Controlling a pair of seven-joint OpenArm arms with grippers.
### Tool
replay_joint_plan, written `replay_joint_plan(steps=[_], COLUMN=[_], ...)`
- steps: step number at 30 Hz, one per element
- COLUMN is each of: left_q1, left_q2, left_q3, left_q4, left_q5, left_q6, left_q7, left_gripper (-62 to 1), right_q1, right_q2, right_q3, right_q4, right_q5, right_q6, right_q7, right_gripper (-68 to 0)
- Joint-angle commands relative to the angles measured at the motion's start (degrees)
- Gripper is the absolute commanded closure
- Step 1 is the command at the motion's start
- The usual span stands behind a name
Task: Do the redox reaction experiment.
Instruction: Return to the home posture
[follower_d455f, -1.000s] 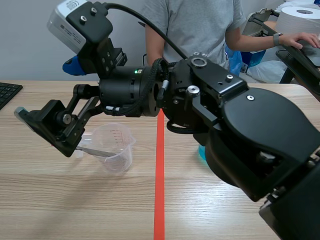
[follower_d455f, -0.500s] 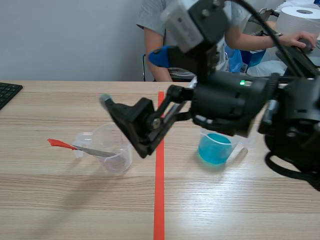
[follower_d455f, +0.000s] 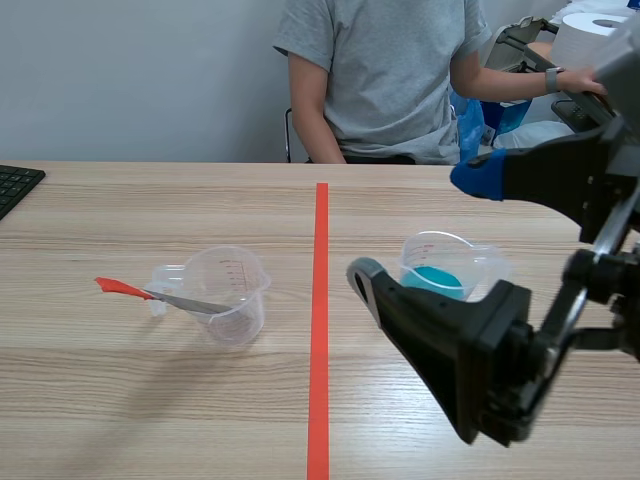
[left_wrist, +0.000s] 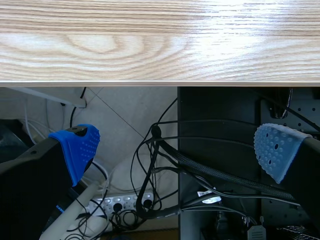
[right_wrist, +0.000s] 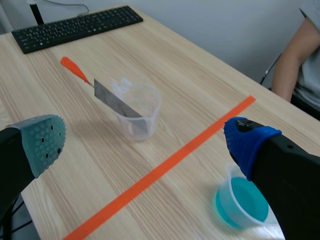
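Scene view: the clear measuring cup (follower_d455f: 232, 295) stands left of the orange line (follower_d455f: 319, 330), with a red-handled spatula (follower_d455f: 165, 297) leaning in it. The cup of blue liquid (follower_d455f: 445, 272) stands right of the line, just behind the right tool (follower_d455f: 420, 228).

Left wrist view: the left tool (left_wrist: 177, 150) gapes wide beyond the table (left_wrist: 150, 40) edge, above floor cables (left_wrist: 155, 175).

Right wrist view: the right tool is spread wide, with both cups ahead of it.

The light wooden worktop (follower_d455f: 150, 400) carries a clear plastic measuring cup (follower_d455f: 232, 295) on the left of the orange-red line, a clear plastic cup of blue liquid (follower_d455f: 440, 265) on its right, and a black keyboard (follower_d455f: 15, 185) at the far left edge.
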Motion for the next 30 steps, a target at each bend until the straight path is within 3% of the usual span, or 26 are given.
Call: replay_joint_plan(steps=[1,5,8,15,24,30], left_q1=[-0.2,0.3,0.9,1.1,1.1,-1.3], left_q2=[0.1,-0.4,-2.6,-9.3,-13.7,-16.7], left_q3=[0.2,0.2,0.2,-2.9,-11.4,-13.6], left_q4=[0.5,0.5,2.2,8.2,18.3,25.0], left_q5=[-0.2,-0.2,0.3,1.4,1.8,1.8], left_q6=[-0.1,-0.1,-1.9,-1.9,-5.6,-5.7], left_q7=[-0.8,-1.3,-4.1,-4.2,-2.8,2.0], left_gripper=[-62.3,-62.3,-62.3,-62.3,-62.3,-62.3], right_q1=[-2.5,-10.9,-13.7,-13.7,-13.4,-13.4], right_q2=[-0.3,-0.3,-0.5,-0.5,-0.5,-0.5], right_q3=[1.7,6.4,8.9,12.2,12.4,12.4], right_q4=[2.1,5.3,5.9,5.9,5.9,5.9], right_q5=[0.6,0.6,0.6,0.6,0.6,0.6], right_q6=[-0.7,-2.4,-2.4,-2.8,-2.8,-2.8], right_q7=[1.0,2.4,3.7,3.0,2.2,1.5], right_gripper=[-67.9,-67.9,-67.9,-67.9,-67.9,-67.9])
